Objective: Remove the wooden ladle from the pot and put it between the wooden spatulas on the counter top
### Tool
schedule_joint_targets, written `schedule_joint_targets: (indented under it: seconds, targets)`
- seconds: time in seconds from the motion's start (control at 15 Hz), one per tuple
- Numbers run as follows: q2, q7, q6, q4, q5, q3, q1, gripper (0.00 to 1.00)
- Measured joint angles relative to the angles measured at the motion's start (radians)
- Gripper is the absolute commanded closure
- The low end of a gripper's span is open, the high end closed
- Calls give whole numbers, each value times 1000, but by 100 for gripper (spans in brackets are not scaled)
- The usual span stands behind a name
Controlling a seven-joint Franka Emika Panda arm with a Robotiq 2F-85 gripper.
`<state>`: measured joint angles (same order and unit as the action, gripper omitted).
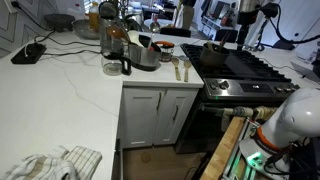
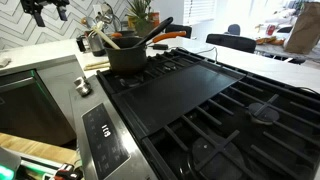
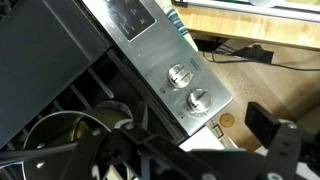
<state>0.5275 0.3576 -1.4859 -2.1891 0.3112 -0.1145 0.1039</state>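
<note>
The black pot [image 2: 128, 58] stands on the stove's far corner; it also shows in an exterior view [image 1: 213, 53]. The wooden ladle [image 2: 98, 40] leans out of the pot's left rim. Two wooden spatulas [image 1: 178, 68] [image 1: 187, 70] lie side by side on the white counter top [image 1: 70, 95] just beside the stove. My gripper [image 2: 45, 10] hangs high above the stove's front edge, far from the pot, with fingers spread and empty. In the wrist view my gripper [image 3: 200, 150] shows only dark fingers over the stove knobs [image 3: 180, 75]. Part of the pot is in that view.
A shiny steel pot [image 1: 146, 55], a glass jug [image 1: 115, 52] and jars crowd the counter behind the spatulas. A crumpled cloth [image 1: 55, 162] lies at the counter's near end. A black griddle plate [image 2: 190, 85] and grates [image 2: 250, 125] cover the stove top.
</note>
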Motion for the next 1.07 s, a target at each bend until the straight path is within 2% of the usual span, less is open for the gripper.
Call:
schedule_joint_targets:
  seconds: [0.67, 0.8, 1.07]
  targets:
    - [-1, -11, 0, 1, 0, 0, 0, 0]
    - [-18, -107, -28, 12, 0, 5, -1, 0]
    - [-100, -361, -160, 32, 9, 54, 0, 0]
